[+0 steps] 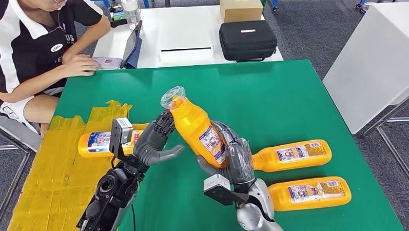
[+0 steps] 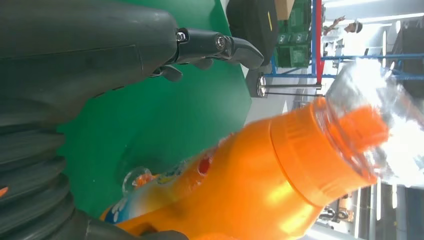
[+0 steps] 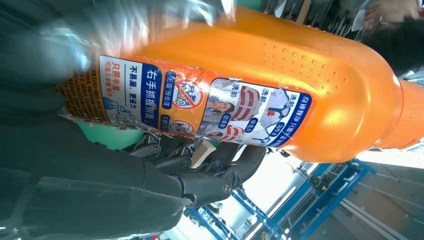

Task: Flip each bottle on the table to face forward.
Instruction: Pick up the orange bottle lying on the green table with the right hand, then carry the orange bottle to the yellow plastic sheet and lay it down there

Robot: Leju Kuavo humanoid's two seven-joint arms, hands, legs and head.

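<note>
Right hand [image 1: 233, 156] is wrapped around the lower body of an orange plastic bottle with a clear cap [image 1: 196, 127], lifted off the green table [image 1: 294, 92] and tilted, cap leaning toward the far left. Left hand [image 1: 154, 143] sits just beside it, fingers spread and up against the bottle's shoulder; they look to be touching, though contact is hard to confirm. Two more orange bottles lie on their sides toward the near right corner, one nearer [image 1: 309, 192] and one behind it [image 1: 291, 156]. A fourth orange bottle [image 1: 98, 144] lies by the left edge, on yellow tape [image 1: 50, 172]. Beyond the far edge, a seated person [image 1: 30, 44] rests a hand by a tablet [image 1: 131, 45].
</note>
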